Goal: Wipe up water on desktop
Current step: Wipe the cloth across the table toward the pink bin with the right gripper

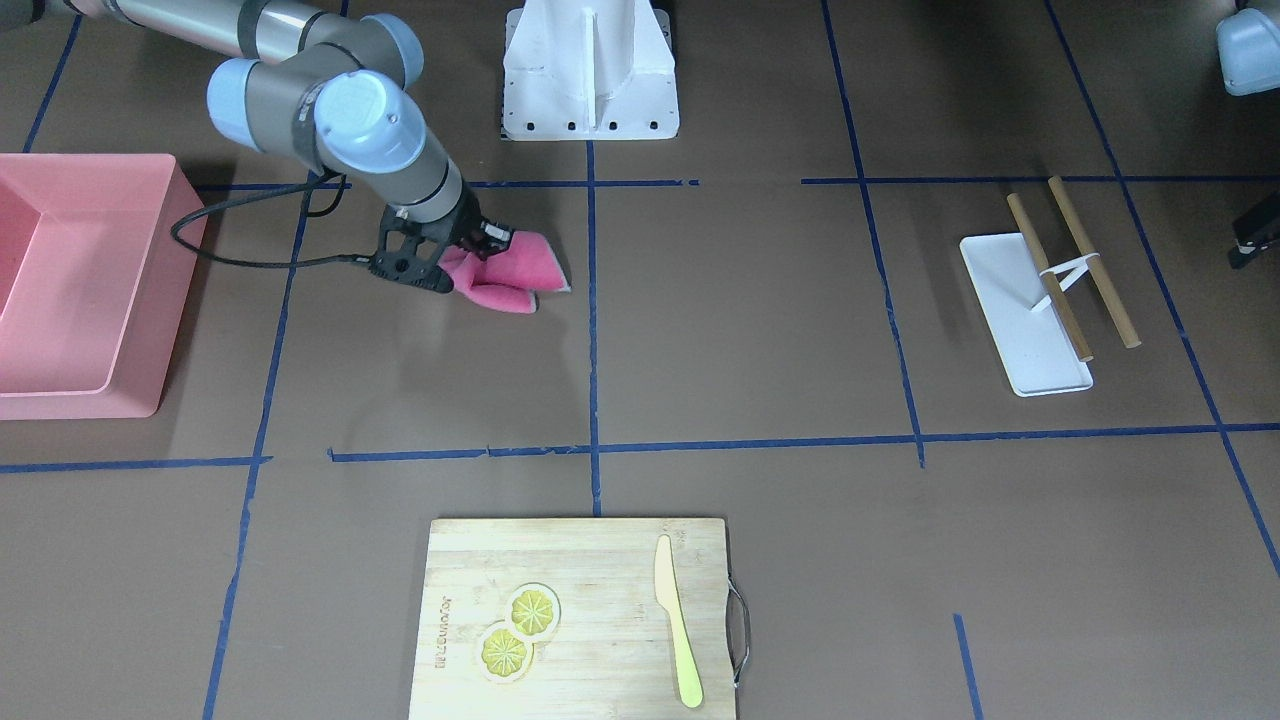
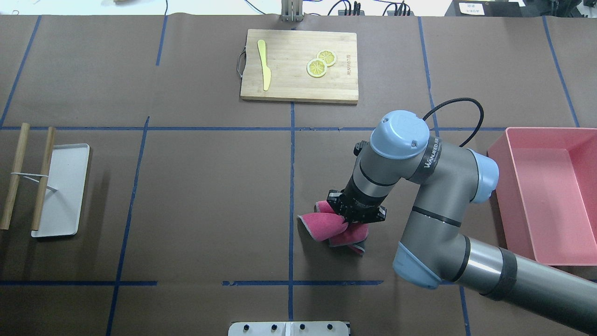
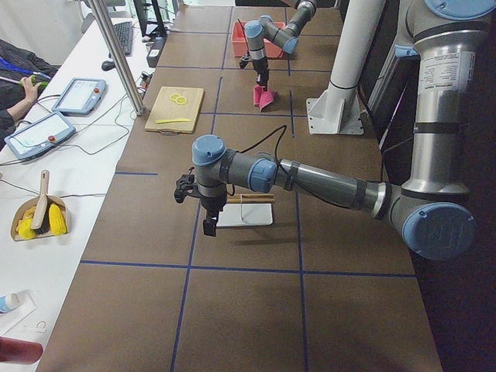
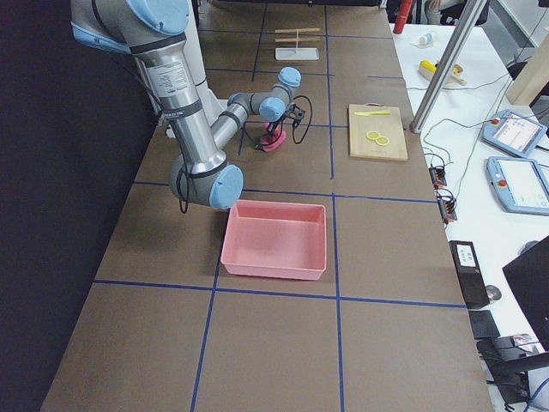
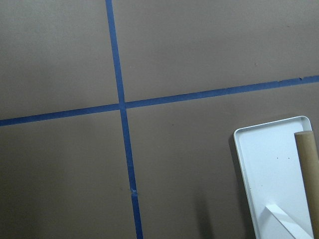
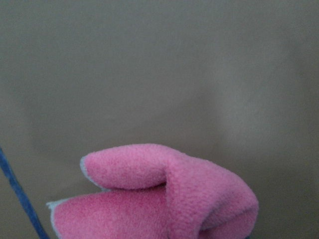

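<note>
The desktop (image 1: 750,320) is a brown surface with a blue tape grid; it also shows in the overhead view (image 2: 210,196). No water is visible on it. My right gripper (image 1: 480,243) is shut on a folded pink cloth (image 1: 510,278) and holds it down on the desktop, just right of the centre tape line in the overhead view (image 2: 322,226). The cloth fills the bottom of the right wrist view (image 6: 164,194). My left gripper (image 3: 209,226) hangs above the desktop beside the white tray (image 3: 246,215). I cannot tell whether it is open or shut.
A pink bin (image 2: 545,196) stands on the right arm's side. A bamboo cutting board (image 2: 298,65) with lemon slices and a yellow knife lies at the far edge. The white tray (image 2: 60,186) and two wooden rods (image 2: 28,177) lie at the left. The robot's arm bases are at the sides.
</note>
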Controlling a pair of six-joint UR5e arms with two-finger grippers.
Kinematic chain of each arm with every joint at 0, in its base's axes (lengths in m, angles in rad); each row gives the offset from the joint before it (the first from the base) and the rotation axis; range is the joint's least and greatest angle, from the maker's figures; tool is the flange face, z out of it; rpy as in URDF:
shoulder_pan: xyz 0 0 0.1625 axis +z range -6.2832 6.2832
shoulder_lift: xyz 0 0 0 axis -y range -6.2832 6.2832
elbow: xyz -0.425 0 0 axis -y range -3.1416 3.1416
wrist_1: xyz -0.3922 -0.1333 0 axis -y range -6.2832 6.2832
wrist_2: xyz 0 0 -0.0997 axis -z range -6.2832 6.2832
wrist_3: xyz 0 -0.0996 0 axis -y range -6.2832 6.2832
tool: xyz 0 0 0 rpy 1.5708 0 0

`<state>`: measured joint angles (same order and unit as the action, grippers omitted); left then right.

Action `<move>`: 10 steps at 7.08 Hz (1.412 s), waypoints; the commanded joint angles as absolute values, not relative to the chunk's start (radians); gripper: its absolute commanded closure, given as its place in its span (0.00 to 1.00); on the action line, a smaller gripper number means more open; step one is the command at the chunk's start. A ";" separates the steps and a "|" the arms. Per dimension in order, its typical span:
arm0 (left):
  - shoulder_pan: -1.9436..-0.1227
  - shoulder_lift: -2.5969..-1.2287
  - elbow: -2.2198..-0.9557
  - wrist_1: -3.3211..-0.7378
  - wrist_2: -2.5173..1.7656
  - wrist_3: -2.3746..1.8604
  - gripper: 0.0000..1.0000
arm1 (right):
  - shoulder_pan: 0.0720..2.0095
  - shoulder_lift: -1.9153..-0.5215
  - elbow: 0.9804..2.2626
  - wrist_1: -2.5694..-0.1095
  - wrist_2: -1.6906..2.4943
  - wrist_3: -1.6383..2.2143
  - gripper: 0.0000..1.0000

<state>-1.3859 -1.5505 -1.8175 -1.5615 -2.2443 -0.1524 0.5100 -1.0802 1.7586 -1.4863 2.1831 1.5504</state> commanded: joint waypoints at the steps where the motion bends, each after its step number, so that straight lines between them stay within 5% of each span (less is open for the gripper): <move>1: -1.390 -1.554 -1.818 -1.562 -2.247 -0.155 0.00 | 0.512 -1.092 1.753 -1.485 2.165 1.548 1.00; 10: -1.390 -1.557 -1.813 -1.562 -2.249 -0.156 0.00 | 0.784 -1.161 1.706 -1.491 2.184 1.365 1.00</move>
